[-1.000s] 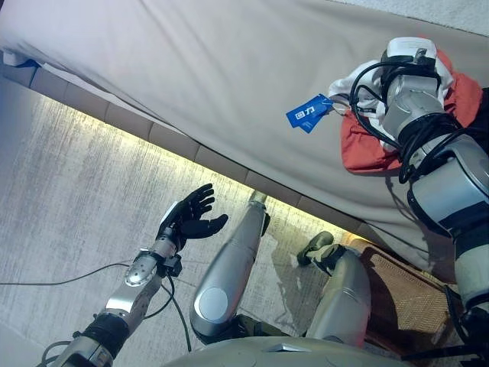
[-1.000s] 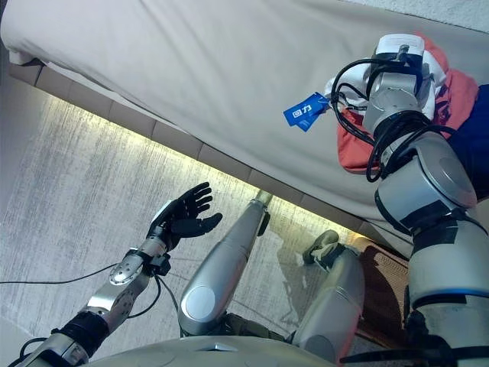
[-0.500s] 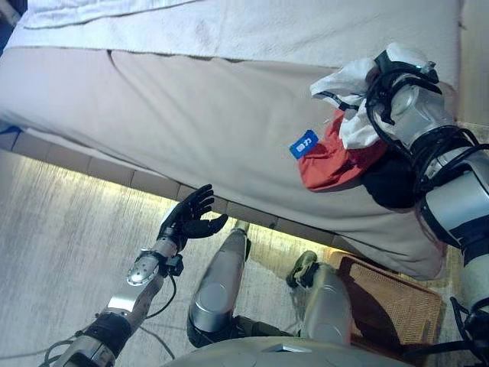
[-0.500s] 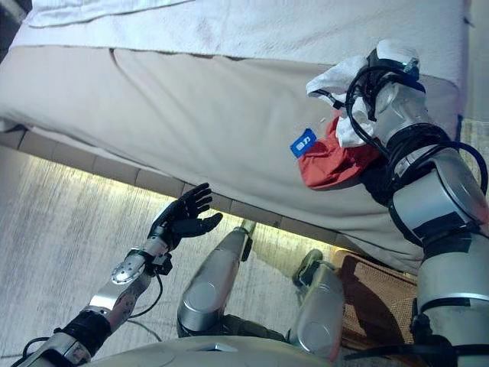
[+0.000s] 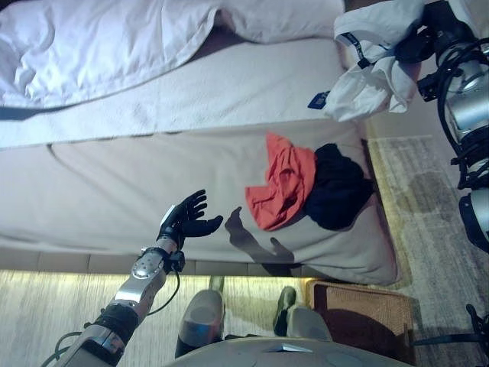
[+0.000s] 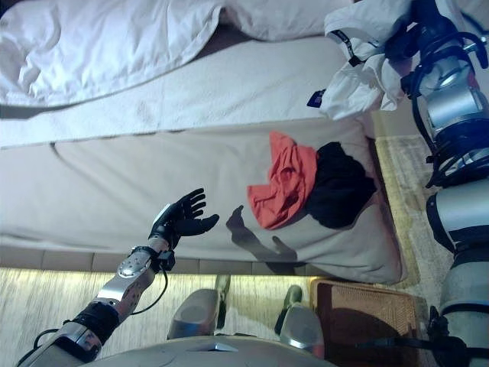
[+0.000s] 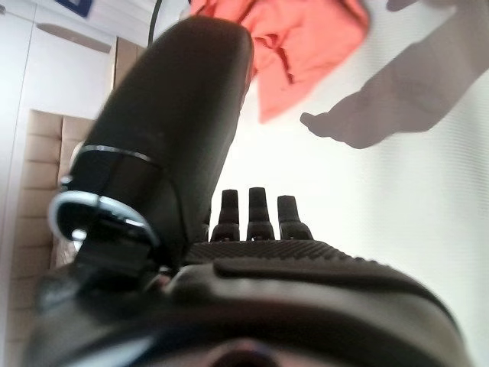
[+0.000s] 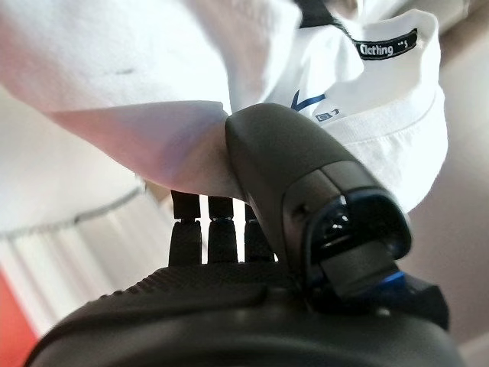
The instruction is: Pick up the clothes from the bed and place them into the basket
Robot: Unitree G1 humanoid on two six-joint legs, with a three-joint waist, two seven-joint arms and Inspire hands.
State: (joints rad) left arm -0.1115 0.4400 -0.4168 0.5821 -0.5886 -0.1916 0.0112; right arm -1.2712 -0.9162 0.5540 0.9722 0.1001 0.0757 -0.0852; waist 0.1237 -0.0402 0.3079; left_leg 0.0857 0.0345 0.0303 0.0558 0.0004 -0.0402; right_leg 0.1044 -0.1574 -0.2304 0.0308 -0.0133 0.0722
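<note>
My right hand [image 5: 415, 47] is raised at the upper right, beyond the bed's right end, shut on a white garment [image 5: 370, 73] that hangs from it with a blue tag. Its wrist view shows the thumb [image 8: 306, 183] pressing the white cloth [image 8: 153, 92] against the fingers. A red garment [image 5: 281, 182] and a black garment [image 5: 336, 187] lie side by side, touching, on the bed [image 5: 114, 183] near its right end. My left hand [image 5: 183, 218] hovers open over the bed's front edge, holding nothing. The red garment [image 7: 306, 38] also shows past its fingers.
A brown wicker basket [image 5: 367, 317] stands on the floor at the lower right, below the bed's corner. A rumpled white duvet [image 5: 99, 46] covers the far side of the bed. A carpet strip runs along the right side.
The camera has swung up over the bed. My right hand has lifted the white garment off the red one and holds it high. The left hand has moved and risen, still open.
</note>
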